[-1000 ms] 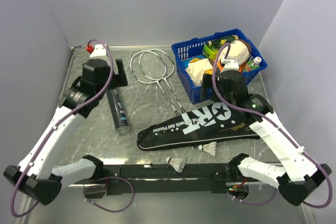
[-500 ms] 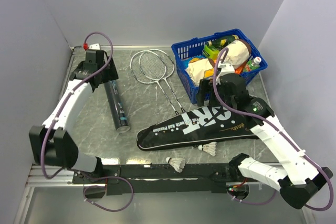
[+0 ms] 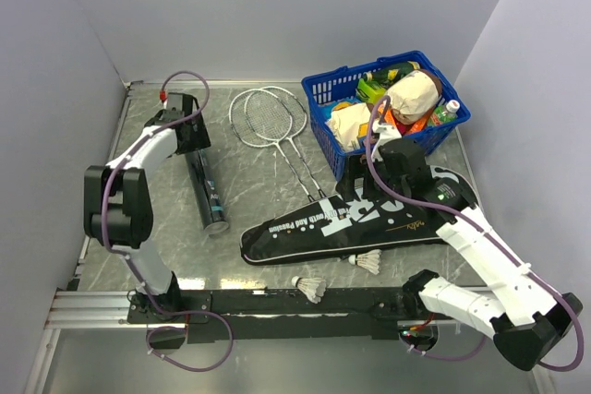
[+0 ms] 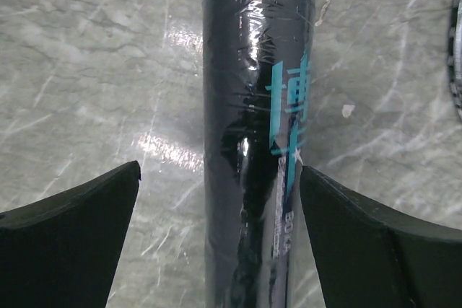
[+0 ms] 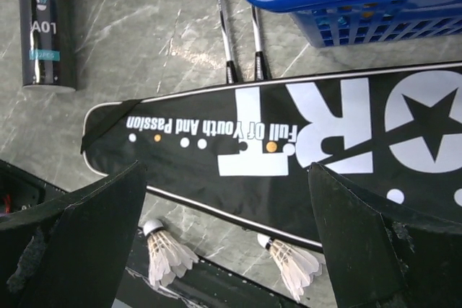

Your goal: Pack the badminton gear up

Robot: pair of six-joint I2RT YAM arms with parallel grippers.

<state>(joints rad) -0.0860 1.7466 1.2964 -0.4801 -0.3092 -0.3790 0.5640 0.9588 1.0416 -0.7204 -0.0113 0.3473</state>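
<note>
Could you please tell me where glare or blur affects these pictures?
Left wrist view: glare streaks the tube's plastic wrap, and a bright patch sits on the table beside it. Right wrist view: the bag lettering is crisp, with no glare. Top view: bright glare patches on the table's front edge, below the tube.

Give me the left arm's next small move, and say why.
Probably close the left gripper on the shuttlecock tube, easing down first if the fingers are not yet level with it. The wrist view shows the jaws open with one finger on each side of the tube, which lies flat on the table and runs straight through the gap, neither finger touching it.
</note>
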